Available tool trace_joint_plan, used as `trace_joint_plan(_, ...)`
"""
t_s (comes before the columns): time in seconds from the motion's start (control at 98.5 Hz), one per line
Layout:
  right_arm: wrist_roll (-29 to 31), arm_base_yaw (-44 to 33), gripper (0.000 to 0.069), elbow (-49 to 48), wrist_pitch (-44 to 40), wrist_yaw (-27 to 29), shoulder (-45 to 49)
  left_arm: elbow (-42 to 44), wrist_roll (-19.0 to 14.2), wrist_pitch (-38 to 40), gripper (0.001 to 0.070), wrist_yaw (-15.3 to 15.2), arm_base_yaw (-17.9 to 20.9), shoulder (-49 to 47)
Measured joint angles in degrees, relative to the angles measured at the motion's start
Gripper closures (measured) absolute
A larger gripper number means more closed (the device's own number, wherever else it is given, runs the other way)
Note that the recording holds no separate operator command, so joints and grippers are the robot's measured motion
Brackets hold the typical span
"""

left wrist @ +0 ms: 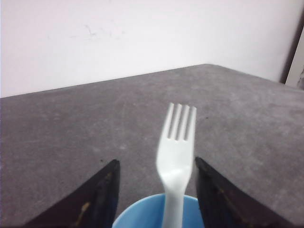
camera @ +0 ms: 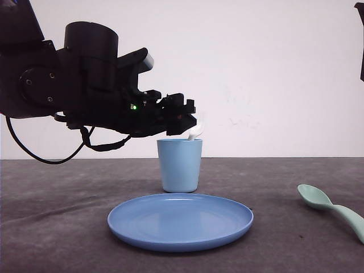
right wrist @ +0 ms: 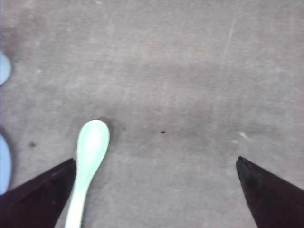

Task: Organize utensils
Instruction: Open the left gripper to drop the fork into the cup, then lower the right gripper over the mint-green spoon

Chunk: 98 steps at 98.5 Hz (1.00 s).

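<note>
A round blue plastic plate (camera: 180, 222) lay nearest on the dark grey table (camera: 57, 227). To its right, well apart from it, the pale mint-green plastic spoon (camera: 333, 209) rested flat on the table, its oval bowl toward the plate and its long axis running right and toward the near edge.

In the right wrist view the right gripper (right wrist: 156, 190) stood wide apart, holding nothing. The spoon (right wrist: 89, 164) lay just beside one finger, inside the gap, its bowl pointing away from the wrist.

Behind the plate stood a light blue plastic cup (camera: 180, 165), upright. The left gripper (camera: 190, 116) was just above the cup's rim.

In the left wrist view its dark fingers (left wrist: 95, 199) were set apart on either side of the small white plastic fork (left wrist: 176, 152). They were not gripping the fork. The fork stood in the cup (left wrist: 142, 216), handle down, long axis near upright, four tines pointing up and away from the wrist
</note>
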Motion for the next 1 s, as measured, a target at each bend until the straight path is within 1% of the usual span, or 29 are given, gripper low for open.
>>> trace_joint_plan(0.142,0.00,0.00,0.0011,0.00,-0.09,0.13,0.00,0.00,-0.70,-1.86,0.0411,0.00,0.00,-1.90)
trace_joint_plan(0.264,0.00,0.00,0.0011,0.00,-0.48,0.11,0.00,0.00,-0.79,-7.52,0.0411,0.00,0.00,-8.94)
trace_joint_plan(0.366,0.02,-0.02,0.0011,0.00,-0.74,-0.11,0.00,0.02,-0.87,-17.20,0.0411,0.07,0.28,-17.81)
trace_joint_plan(0.498,0.02,0.00,0.0011,0.00,-1.16,-1.57,0.00,0.02,-0.85,-33.90,0.0411,0.13,2.29,-29.14)
trace_joint_plan(0.599,0.02,0.20,0.0011,0.00,-1.55,-2.99,0.00,0.02,-0.83,-46.29,0.0411,0.11,5.27,-38.03)
trace_joint_plan(0.67,0.04,1.01,0.0011,0.00,-1.60,-3.74,0.00,0.02,-0.83,-53.44,0.0411,0.11,8.04,-44.44)
trace_joint_plan(0.823,0.68,4.26,0.0012,0.00,-1.70,-4.35,0.00,0.02,-0.83,-66.12,0.0411,0.09,15.65,-56.39)
trace_joint_plan(0.924,2.16,6.67,0.0012,0.00,-1.73,-4.35,0.00,-0.02,-0.83,-74.55,0.0411,0.02,21.27,-61.61)
trace_joint_plan(0.995,3.34,8.22,0.0012,0.00,-1.73,-4.33,0.00,-0.92,-0.83,-78.18,0.0411,0.04,24.33,-64.43)
